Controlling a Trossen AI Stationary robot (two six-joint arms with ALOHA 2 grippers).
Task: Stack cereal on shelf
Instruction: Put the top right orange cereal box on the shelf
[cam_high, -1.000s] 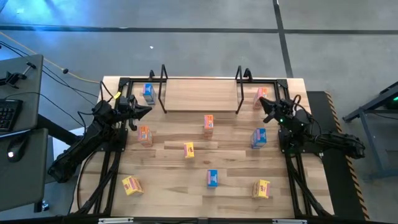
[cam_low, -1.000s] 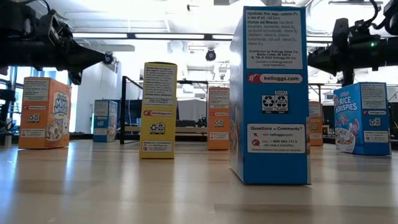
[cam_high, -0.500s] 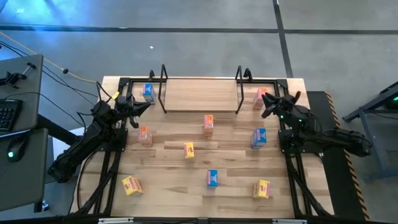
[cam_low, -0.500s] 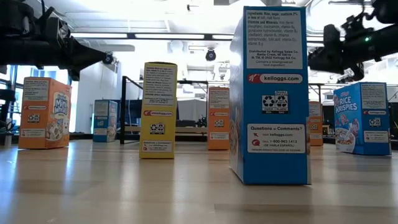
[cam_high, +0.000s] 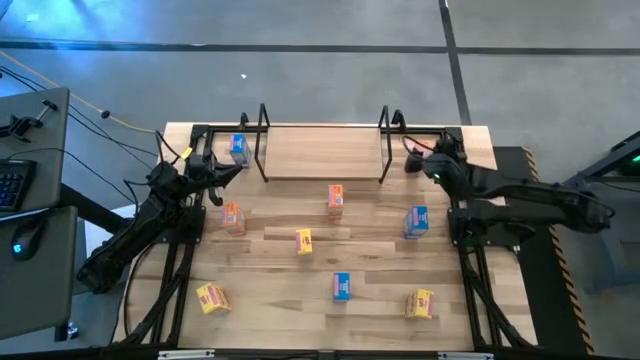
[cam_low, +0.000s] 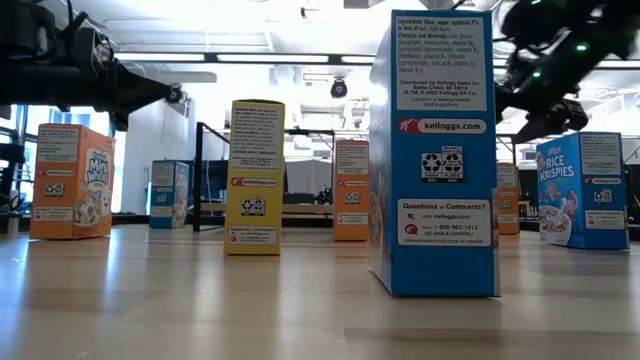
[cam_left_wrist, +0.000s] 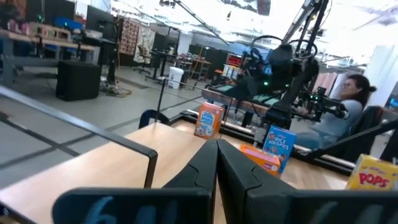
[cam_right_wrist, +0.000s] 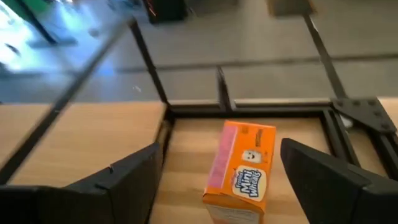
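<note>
In the high view the right gripper (cam_high: 412, 160) hangs over the table's far right corner and covers the orange rectangular cereal box (cam_right_wrist: 239, 173) beneath it; the right wrist view shows that box, standing upright on the planks between the 2 spread dark fingers (cam_right_wrist: 127, 180), which are wide apart and touch nothing. The right end of the shelf blurs in that view, so its wire frame is hard to make out. The left gripper (cam_high: 236, 172) hovers near the table's far left corner with its fingers pressed together and nothing between them, just beside a blue cereal box (cam_high: 238, 148) that stands outside the shelf's left frame. The light wooden plank shelf with black wire uprights (cam_high: 322, 152) lies along the far edge and carries no box. Scattered on the pale plank table (cam_high: 270, 270) are 2 more orange boxes (cam_high: 335, 198), a small yellow box (cam_high: 303, 241), 2 blue boxes (cam_high: 341, 287) and 2 yellow boxes lying near the front corners (cam_high: 211, 297). In the low view a tall blue box (cam_low: 433, 150) hides much of the room behind. A seated person (cam_left_wrist: 348, 109) shows beyond the table in the left wrist view, among desks and equipment.
</note>
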